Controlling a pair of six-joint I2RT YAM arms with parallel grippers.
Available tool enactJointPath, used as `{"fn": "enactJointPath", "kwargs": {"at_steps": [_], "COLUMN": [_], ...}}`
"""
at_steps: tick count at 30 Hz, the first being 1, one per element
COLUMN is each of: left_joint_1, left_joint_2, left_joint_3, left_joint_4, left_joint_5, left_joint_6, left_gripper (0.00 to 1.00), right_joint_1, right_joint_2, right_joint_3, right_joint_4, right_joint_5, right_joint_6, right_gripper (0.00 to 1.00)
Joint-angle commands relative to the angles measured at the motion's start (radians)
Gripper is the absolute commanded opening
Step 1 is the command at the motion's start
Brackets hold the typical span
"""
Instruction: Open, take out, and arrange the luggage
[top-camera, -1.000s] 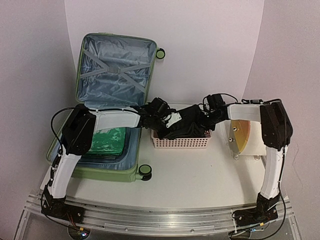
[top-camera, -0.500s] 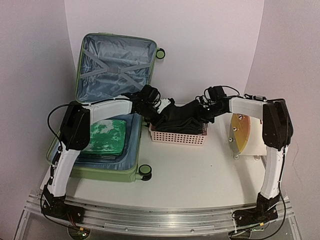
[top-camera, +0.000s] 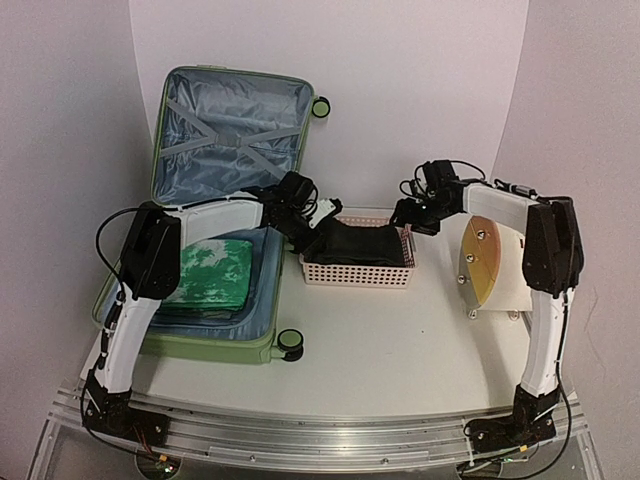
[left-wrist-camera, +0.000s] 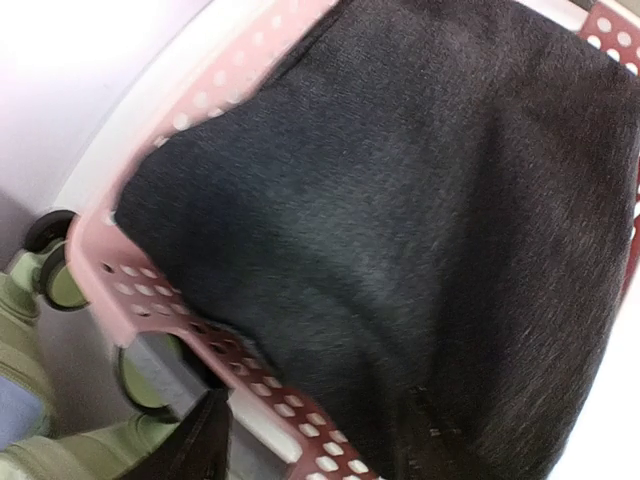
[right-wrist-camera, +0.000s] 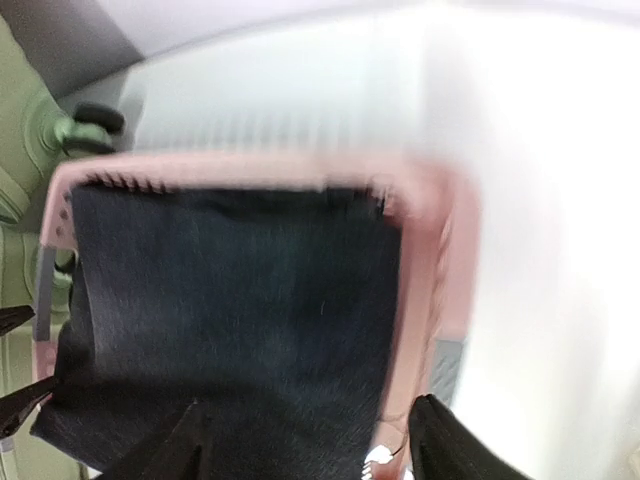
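While the light-green hard-shell luggage (top-camera: 235, 140) lies open at left, a black folded garment (top-camera: 360, 243) fills the pink slotted basket (top-camera: 360, 277), with left pincer (left-wrist-camera: 320, 445) and right pincer (right-wrist-camera: 310, 445) seemingly released; the next move likely calls for reaching back down to the black garment.

A black garment (top-camera: 355, 244) fills the pink basket (top-camera: 360, 278) beside luggage (top-camera: 235, 140).

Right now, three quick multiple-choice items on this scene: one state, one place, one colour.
1. The light-green suitcase is: A open; B zipped shut; C standing on its wheels.
2. The black garment lies: A in the suitcase; B in the pink basket; C on the floor.
3. The folded cloth in the suitcase is: A red; B green and white; C black.
Answers: 1 A, its inside shows. 2 B, the pink rim surrounds it. 3 B, green with white patches.
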Motion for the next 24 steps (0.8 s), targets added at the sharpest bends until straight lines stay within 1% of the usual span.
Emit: {"fn": "enactJointPath", "kwargs": {"at_steps": [1, 2, 3, 4, 5, 6, 8, 9, 10, 11, 12, 13, 14, 15, 16, 17, 21, 23, 24], "left_joint_1": [0.005, 0.004, 0.002, 0.001, -0.002, -0.004, -0.012, -0.022, -0.037, -0.045, -0.053, -0.054, -0.052, -0.050, -0.044, -0.038, -0.007, -0.003, -0.002], "left_joint_2": [-0.079, -0.081, -0.085, -0.087, -0.092, -0.092, -0.091, -0.089, -0.086, -0.081, -0.076, -0.072, -0.065, -0.064, -0.053, -0.046, 0.050, 0.060, 0.048], "left_joint_3": [0.110, 0.128, 0.138, 0.142, 0.154, 0.163, 0.171, 0.162, 0.145, 0.121, 0.089, 0.056, 0.013, 0.002, -0.053, -0.064, -0.007, -0.005, -0.035], "left_joint_4": [-0.023, -0.036, -0.044, -0.043, -0.034, -0.029, -0.023, -0.025, -0.033, -0.037, -0.042, -0.046, -0.046, -0.042, -0.023, -0.018, -0.062, -0.094, -0.094], "left_joint_5": [-0.041, -0.041, -0.033, -0.032, -0.031, -0.027, 0.003, 0.039, 0.067, 0.076, 0.091, 0.113, 0.148, 0.157, 0.154, 0.152, 0.136, 0.149, 0.161], "left_joint_6": [0.068, 0.075, 0.083, 0.086, 0.097, 0.104, 0.106, 0.109, 0.112, 0.117, 0.117, 0.108, 0.093, 0.092, 0.092, 0.090, 0.074, 0.069, 0.069], "left_gripper": [0.65, 0.69, 0.70, 0.71, 0.71, 0.68, 0.58, 0.46, 0.36, 0.30, 0.23, 0.16, 0.13, 0.13, 0.12, 0.12, 0.10, 0.09, 0.09], "right_joint_1": [0.005, 0.008, 0.012, 0.014, 0.026, 0.043, 0.062, 0.081, 0.100, 0.111, 0.117, 0.127, 0.139, 0.142, 0.149, 0.148, 0.147, 0.141, 0.136], "right_joint_2": [-0.032, -0.033, -0.033, -0.034, -0.034, -0.033, -0.029, -0.018, -0.008, 0.003, 0.013, 0.021, 0.034, 0.037, 0.060, 0.075, 0.158, 0.177, 0.174], "right_joint_3": [0.131, 0.149, 0.166, 0.176, 0.200, 0.210, 0.220, 0.220, 0.211, 0.203, 0.186, 0.164, 0.128, 0.110, 0.066, 0.039, 0.012, -0.001, -0.010], "right_joint_4": [-0.062, -0.075, -0.084, -0.087, -0.095, -0.097, -0.097, -0.096, -0.096, -0.096, -0.095, -0.094, -0.091, -0.089, -0.078, -0.072, -0.066, -0.065, -0.065], "right_joint_5": [0.097, 0.109, 0.117, 0.120, 0.125, 0.123, 0.105, 0.066, 0.008, -0.023, -0.066, -0.101, -0.134, -0.146, -0.166, -0.174, -0.145, -0.121, -0.114], "right_joint_6": [-0.073, -0.081, -0.087, -0.088, -0.089, -0.087, -0.076, -0.058, -0.030, -0.003, 0.016, 0.042, 0.078, 0.084, 0.105, 0.118, 0.125, 0.134, 0.141], "right_gripper": [0.71, 0.71, 0.71, 0.70, 0.66, 0.63, 0.59, 0.51, 0.44, 0.37, 0.30, 0.25, 0.16, 0.14, 0.08, 0.07, 0.03, 0.02, 0.01]}}
